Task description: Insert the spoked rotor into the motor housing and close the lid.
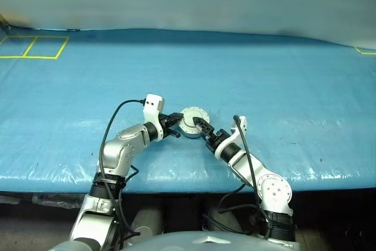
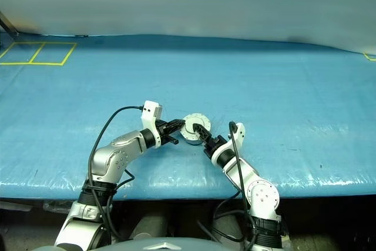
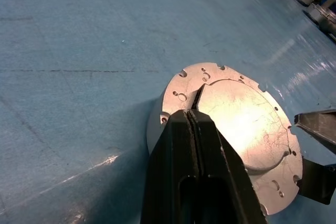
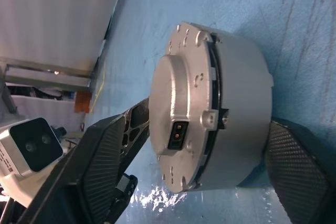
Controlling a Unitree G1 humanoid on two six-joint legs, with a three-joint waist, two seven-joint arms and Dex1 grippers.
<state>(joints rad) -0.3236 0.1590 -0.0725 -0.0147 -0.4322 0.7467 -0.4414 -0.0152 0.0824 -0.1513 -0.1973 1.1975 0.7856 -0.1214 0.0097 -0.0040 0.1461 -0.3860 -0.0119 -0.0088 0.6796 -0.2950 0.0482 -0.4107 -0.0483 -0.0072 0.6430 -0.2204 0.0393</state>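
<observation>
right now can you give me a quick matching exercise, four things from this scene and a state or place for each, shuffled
Things:
1. left pincer
2. right pincer
3. lid
4. motor housing

States or places:
A. sits on the blue table cover, between the two arms
B. fingers pressed together, tips on the grey lid
C. fingers apart, one each side of the housing
D. plain grey face with raised centre showing, seated on the housing

Pairs: 1-B, 2-C, 3-D, 4-A

Silver-grey lid point(image 4: 181, 124) on a silver housing point(image 4: 239, 114); blue tabletop point(image 1: 264, 74) with yellow lines point(image 1: 32, 48) at its far left corner.
</observation>
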